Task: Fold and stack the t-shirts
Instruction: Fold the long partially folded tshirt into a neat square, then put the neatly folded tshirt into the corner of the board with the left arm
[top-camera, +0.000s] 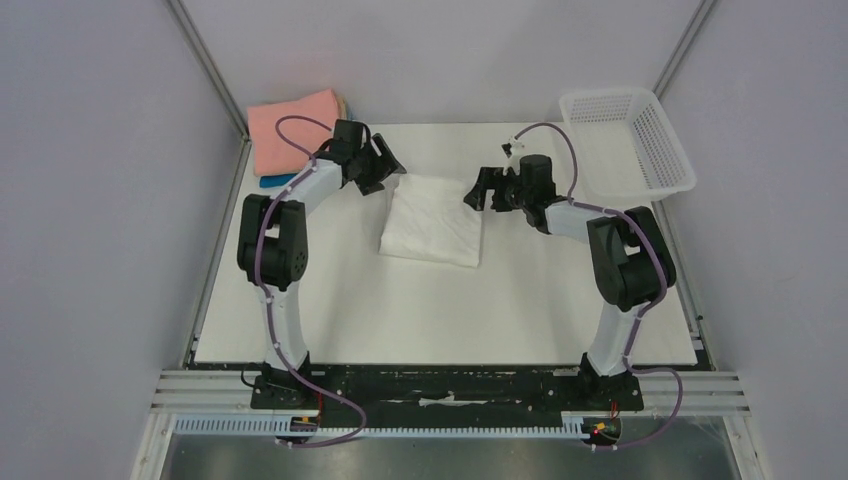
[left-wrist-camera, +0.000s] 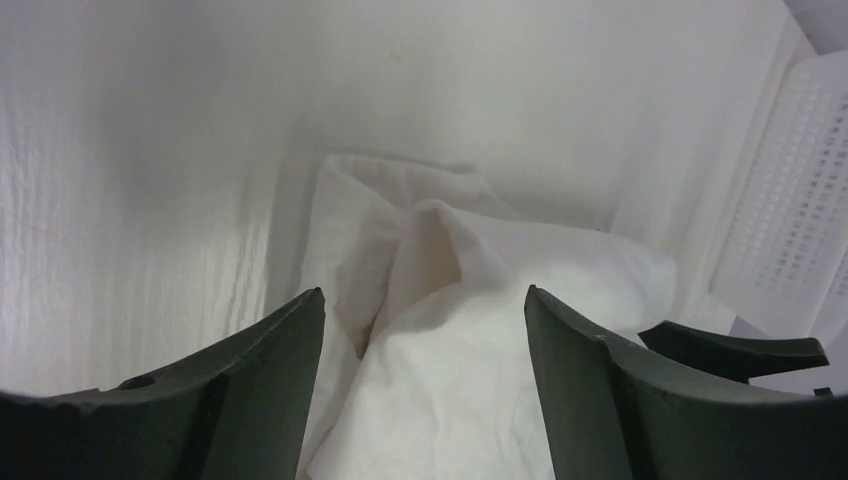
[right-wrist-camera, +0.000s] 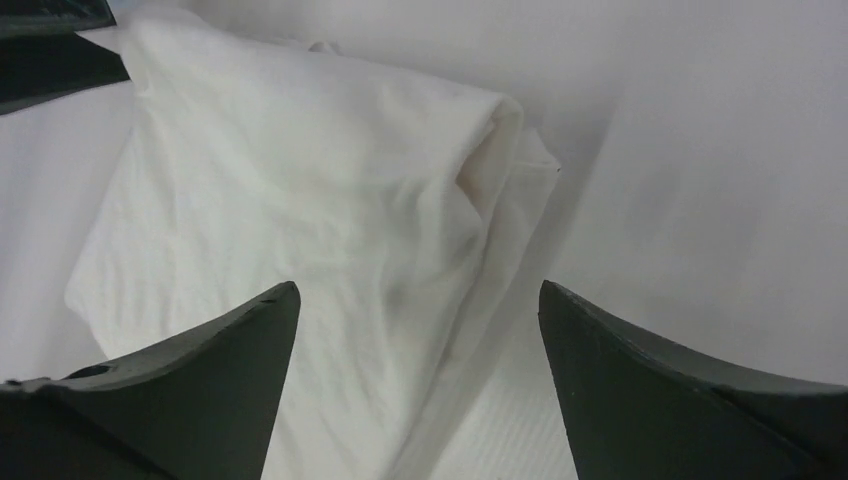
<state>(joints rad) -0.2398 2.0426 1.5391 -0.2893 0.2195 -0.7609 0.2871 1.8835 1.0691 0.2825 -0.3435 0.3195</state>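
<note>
Top external view: the white t-shirt (top-camera: 432, 225) lies folded and lumpy in the middle of the counter (top-camera: 450, 310). At its 10 o'clock the left gripper (top-camera: 392, 168), and at 2 o'clock the right gripper (top-camera: 473, 190), are both wide and empty. Open room lies toward 6 o'clock.

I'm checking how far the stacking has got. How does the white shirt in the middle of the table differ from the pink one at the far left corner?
The white shirt lies alone on the table; the pink shirt tops a pile, a blue shirt showing beneath. The white shirt looks loose and rumpled; the pink shirt looks flat and smooth. Both are folded into rough rectangles.
</note>
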